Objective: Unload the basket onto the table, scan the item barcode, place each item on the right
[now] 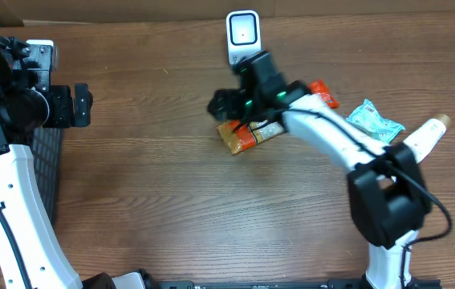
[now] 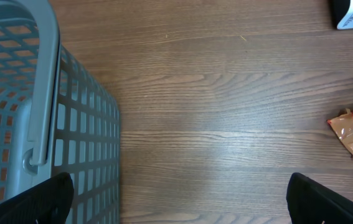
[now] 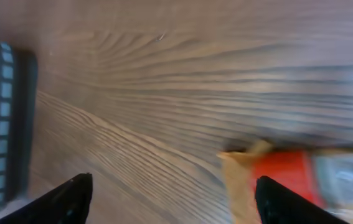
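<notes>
Snack packet (image 1: 247,136), orange and tan, lies flat on the desk (image 1: 171,209) just in front of the white scanner (image 1: 242,32), close to it but not touching. My right arm reaches over it. In the wrist view the right fingers (image 3: 70,199) are spread wide with nothing clamped, and the packet's crimped end shows low between them, nearer one finger than the other. That view is blurred, so I cannot tell whether either finger touches the wrapper.

The step in hand, as I judge it, is the pick. I would centre the fingers over the packet, close across its narrow width, and pinch gently so the wrapper does not crumple. After that I would lift and turn it to face the scanner window. I see no barcode in any view, so I may need to flip it.

The left fingers (image 2: 45,199) are fully apart and empty, hanging beside the grey basket (image 2: 89,124), well away.

Counted: two packets in all, this one, partly hidden by the arm, and a teal packet (image 1: 375,120). There is one scanner, one basket, and one white object (image 1: 426,136) with a tan tip that I cannot identify.
</notes>
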Robot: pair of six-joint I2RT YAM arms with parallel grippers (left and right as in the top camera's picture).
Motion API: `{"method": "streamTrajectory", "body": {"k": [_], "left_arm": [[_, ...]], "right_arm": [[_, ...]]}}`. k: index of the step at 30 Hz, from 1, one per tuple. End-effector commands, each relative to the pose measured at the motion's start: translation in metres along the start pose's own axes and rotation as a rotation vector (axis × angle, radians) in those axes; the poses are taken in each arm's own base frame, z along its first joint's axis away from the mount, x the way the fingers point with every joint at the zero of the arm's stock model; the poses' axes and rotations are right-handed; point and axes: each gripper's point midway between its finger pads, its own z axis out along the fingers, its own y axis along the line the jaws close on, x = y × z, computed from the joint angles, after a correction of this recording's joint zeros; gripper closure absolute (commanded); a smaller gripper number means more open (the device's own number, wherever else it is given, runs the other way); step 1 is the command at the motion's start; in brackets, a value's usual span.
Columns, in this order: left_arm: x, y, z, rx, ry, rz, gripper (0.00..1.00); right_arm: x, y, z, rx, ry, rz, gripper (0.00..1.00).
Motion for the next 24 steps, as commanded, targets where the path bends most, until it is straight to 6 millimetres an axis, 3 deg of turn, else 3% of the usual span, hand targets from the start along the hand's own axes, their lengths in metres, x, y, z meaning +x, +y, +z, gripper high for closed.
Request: {"method": "streamTrajectory", "body": {"k": [1, 7, 9, 13, 19, 24], "left_arm": [[0.0, 0.002, 0.002, -0.007, 0.006, 0.009, 0.0], [0.0, 0.002, 0.002, -0.007, 0.006, 0.009, 0.0], [0.0, 0.002, 0.002, -0.007, 0.006, 0.009, 0.0], [0.0, 0.002, 0.002, -0.007, 0.006, 0.009, 0.0], [0.0, 0.002, 0.002, -0.007, 0.006, 0.009, 0.0], [0.0, 0.002, 0.002, -0.007, 0.006, 0.009, 0.0]], "right_arm": [[0.012, -0.011, 0.034, 0.062, 0.01, -0.013, 0.1], [0.024, -0.006, 0.057, 0.063, 0.016, -0.029, 0.07], [0.026, -0.012, 0.057, 0.093, 0.018, -0.025, 0.07], [0.051, -0.031, 0.052, 0.169, 0.122, 0.013, 0.07], [0.106, -0.05, 0.023, 0.253, 0.384, 0.107, 0.08], [0.104, -0.039, -0.014, 0.265, 0.442, 0.034, 0.07]]}}
